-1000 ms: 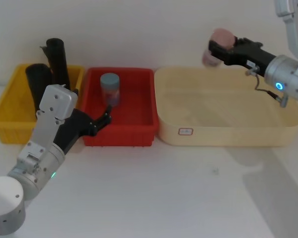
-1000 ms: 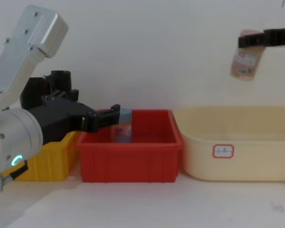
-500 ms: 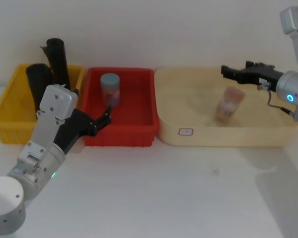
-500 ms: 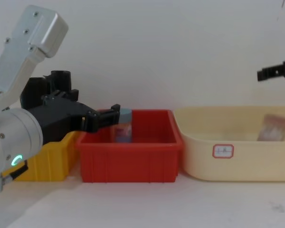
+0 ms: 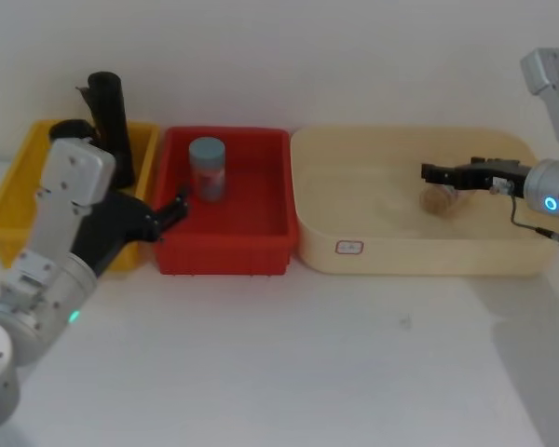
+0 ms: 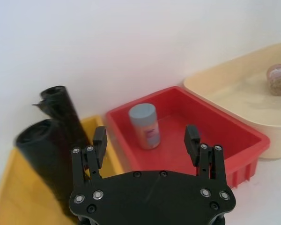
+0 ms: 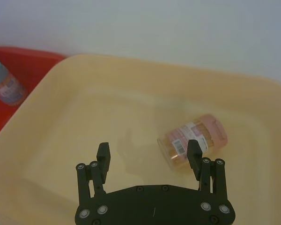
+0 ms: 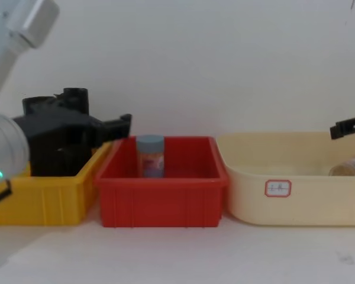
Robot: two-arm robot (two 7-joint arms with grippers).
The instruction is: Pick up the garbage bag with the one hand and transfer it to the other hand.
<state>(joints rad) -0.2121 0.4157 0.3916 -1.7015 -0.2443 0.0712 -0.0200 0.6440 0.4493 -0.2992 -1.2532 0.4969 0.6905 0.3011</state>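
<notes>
White tabletop (image 5: 307,354), plain white wall (image 5: 307,56), thick black glossy garbage bag roll (image 6: 42,164) in yellow plastic bin (image 8: 41,201) beside wide-open, empty jaws of green-ringed left gripper (image 6: 146,138), blue-ringed right gripper (image 7: 148,150) with jaws open, empty too

Three containers stand in a row at the far side of the desk (image 5: 354,372). The left bin (image 5: 9,209) holds the garbage bag (image 6: 42,159), with a slimmer roll (image 5: 109,112) behind it. An upright jar (image 5: 207,168) stands in the middle bin (image 5: 224,256). Another jar (image 5: 438,200) lies in the right tub (image 5: 401,256). The left tool (image 5: 172,209) hangs where the left and middle bins meet, and the right tool (image 5: 429,174) hangs over the tub.
</notes>
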